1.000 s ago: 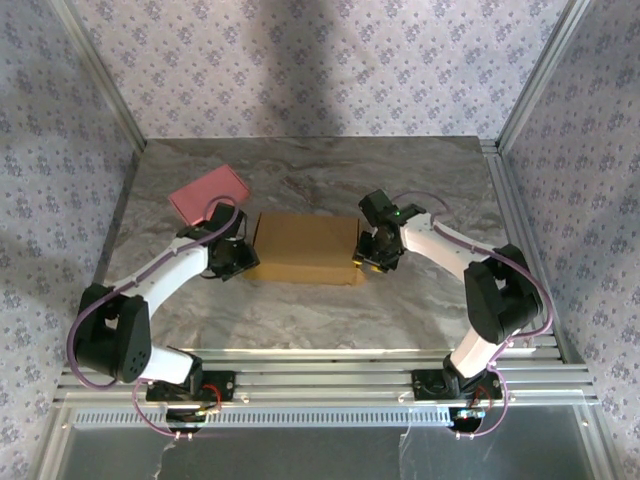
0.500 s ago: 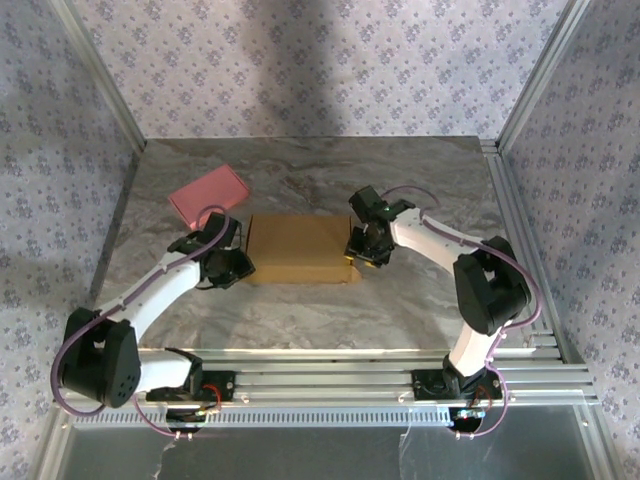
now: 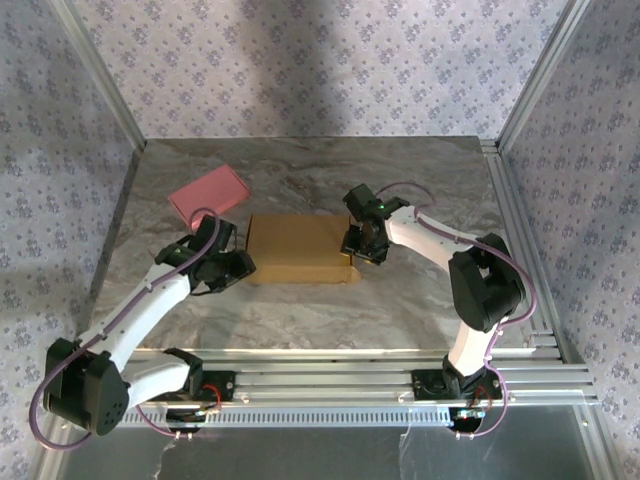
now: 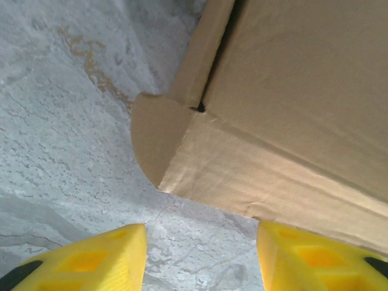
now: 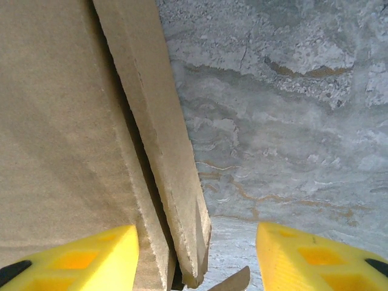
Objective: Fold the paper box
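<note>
Near the middle of the bench (image 3: 420, 310) the box (image 3: 298, 250) lies as a flat brown rectangle, its long sides running along with the near edge. I have one arm at each short end of it.

My left gripper (image 4: 200, 259) hovers well above the bench at the box's left end, close to the corner facing the near edge. Its jaws stand wide apart and hold nothing; between the yellow fingertips (image 4: 91, 264) I see bare bench. Just ahead of them is the box's side wall, and a rounded tab (image 4: 156, 140) juts out from the corner and lies on the bench. A dark slit shows where that tab meets the panel above it.

My right gripper (image 5: 199, 257) is at the right end, lower down, and its jaws are wide as well. A side flap (image 5: 160, 157) stands just beside the main panel with a narrow dark gap between the two. The flap's end reaches down into the space between my fingers. My finger on the box side sits right against the cardboard, while the other finger (image 5: 318, 254) hangs clear over the bench, so nothing is clamped. I cannot tell whether the box-side finger actually presses the panel.

Toward the far left corner of the bench lies a pink card (image 3: 208, 192), flat and apart from the box, beyond my left wrist.
</note>
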Controlling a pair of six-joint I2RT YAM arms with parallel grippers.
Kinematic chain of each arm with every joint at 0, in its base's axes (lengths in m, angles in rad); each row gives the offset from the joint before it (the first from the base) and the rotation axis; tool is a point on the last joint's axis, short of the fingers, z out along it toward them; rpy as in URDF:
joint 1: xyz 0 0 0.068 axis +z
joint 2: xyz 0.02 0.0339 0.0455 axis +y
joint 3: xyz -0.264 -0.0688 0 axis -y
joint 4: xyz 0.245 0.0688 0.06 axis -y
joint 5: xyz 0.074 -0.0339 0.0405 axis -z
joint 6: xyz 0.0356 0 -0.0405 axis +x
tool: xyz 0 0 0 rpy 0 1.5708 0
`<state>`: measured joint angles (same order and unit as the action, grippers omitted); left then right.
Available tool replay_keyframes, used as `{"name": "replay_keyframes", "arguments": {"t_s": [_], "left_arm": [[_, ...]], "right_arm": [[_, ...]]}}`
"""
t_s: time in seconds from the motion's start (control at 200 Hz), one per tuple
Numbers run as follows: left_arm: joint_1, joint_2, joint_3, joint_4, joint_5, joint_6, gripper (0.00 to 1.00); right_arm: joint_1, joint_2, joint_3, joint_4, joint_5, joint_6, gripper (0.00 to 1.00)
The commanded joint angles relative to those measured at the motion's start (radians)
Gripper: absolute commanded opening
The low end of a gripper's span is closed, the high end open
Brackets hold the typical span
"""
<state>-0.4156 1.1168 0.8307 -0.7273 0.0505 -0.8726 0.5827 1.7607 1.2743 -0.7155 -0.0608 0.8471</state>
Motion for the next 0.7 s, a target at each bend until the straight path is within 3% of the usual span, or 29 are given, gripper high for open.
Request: {"name": "replay_keyframes", "arguments": {"t_s": [0.0, 0.255, 0.695], "left_arm": [[0.002, -0.027, 0.08, -0.062, -0.033, 0.02, 0.53], [0.071, 0.037, 0.151, -0.077, 0.013, 0.076, 0.55], [0.091, 0.089, 0.116, -0.071, 0.055, 0.094, 0.53]], "right_arm": [[0.012, -0.041, 0.005, -0.028, 0.044, 0.002, 0.58], [0.012, -0.063, 0.0, -0.035, 0.059, -0.006, 0.6], [0.013, -0.047, -0.025, -0.009, 0.043, 0.005, 0.6]]}}
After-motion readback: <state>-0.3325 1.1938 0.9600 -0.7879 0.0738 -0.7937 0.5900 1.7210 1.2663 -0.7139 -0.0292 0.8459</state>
